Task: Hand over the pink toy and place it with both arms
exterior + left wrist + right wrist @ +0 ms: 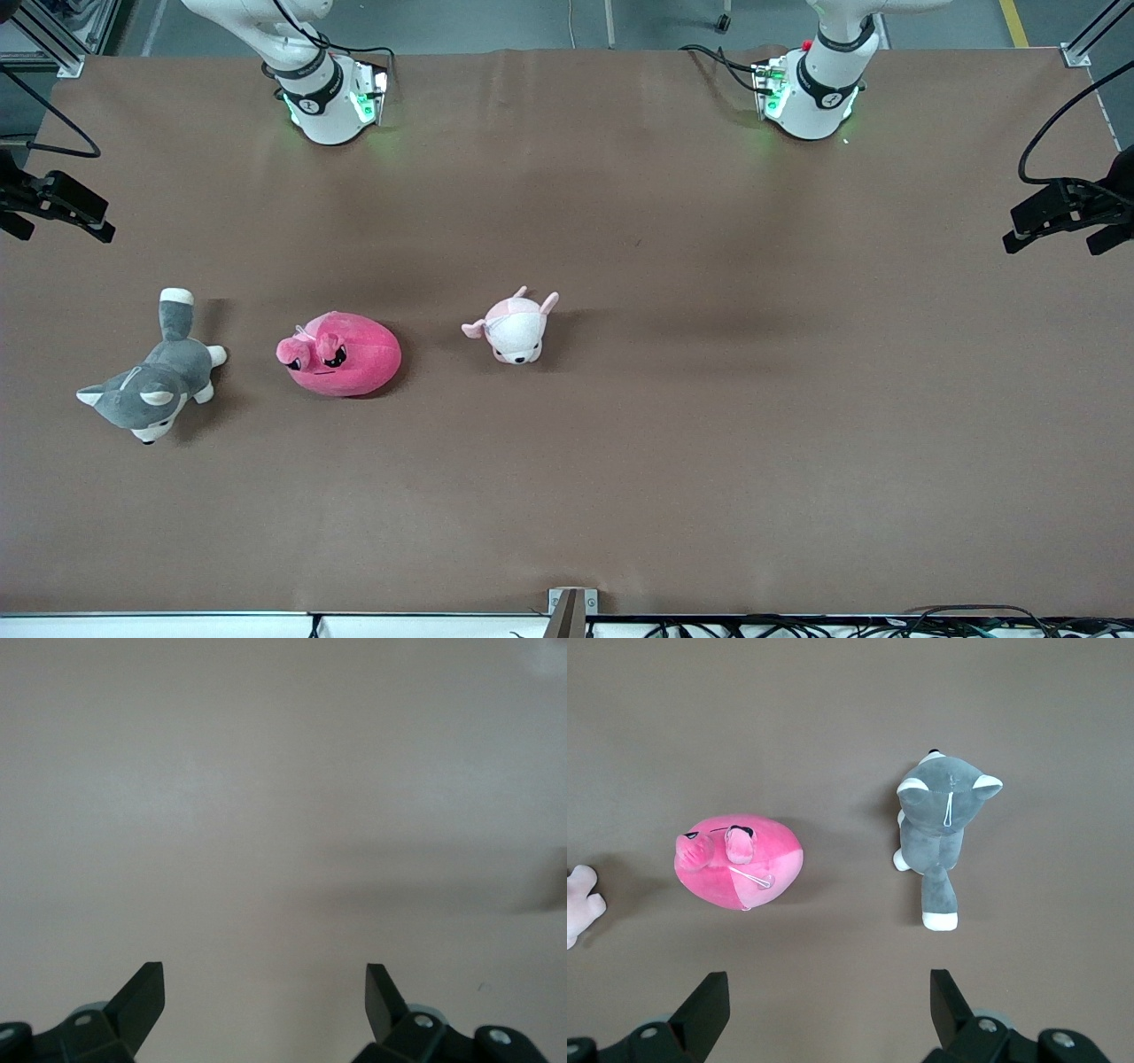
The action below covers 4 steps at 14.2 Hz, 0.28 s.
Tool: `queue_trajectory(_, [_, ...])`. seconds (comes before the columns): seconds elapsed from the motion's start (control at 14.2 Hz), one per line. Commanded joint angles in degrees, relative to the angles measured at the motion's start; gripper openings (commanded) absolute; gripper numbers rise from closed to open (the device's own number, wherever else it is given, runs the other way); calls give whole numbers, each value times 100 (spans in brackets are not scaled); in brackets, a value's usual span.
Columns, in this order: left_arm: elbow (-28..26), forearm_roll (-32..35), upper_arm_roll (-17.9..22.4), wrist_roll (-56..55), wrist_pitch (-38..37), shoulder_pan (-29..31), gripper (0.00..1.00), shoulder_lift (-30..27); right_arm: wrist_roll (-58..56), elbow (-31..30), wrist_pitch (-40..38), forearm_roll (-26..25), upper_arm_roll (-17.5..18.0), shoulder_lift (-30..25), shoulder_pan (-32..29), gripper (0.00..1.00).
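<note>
1. On the table (pixel 620 221), toward the right arm's end, we find the pink toy (pixel 341 353) between a grey plush (pixel 151 372) and a pale dog (pixel 516 327).
2. We note the right gripper (pixel 829 997) spread above them, empty.
3. We note the left gripper (pixel 264 988) spread over bare table.

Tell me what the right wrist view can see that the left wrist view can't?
Only the right wrist view shows toys: the pink toy, the grey husky plush beside it, and a paw of the pale pink dog plush at the picture's edge, all lying apart on the table. Only the left wrist view shows nothing but bare brown table with a faint shadow across it. Both show their own gripper, the right gripper and the left gripper, open, holding nothing, up above the table.
</note>
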Motion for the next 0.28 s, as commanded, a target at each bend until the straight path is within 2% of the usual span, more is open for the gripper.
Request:
queue_trajectory(0.0, [59,-96,14,56,-40,3,100,-34,-25,-47,28,-95,18,-113,3,100])
queue_trajectory(0.21, [59,-96,14,48,-40,-5,100,-34,-25,-56,19,-95,18,-113,-6,100])
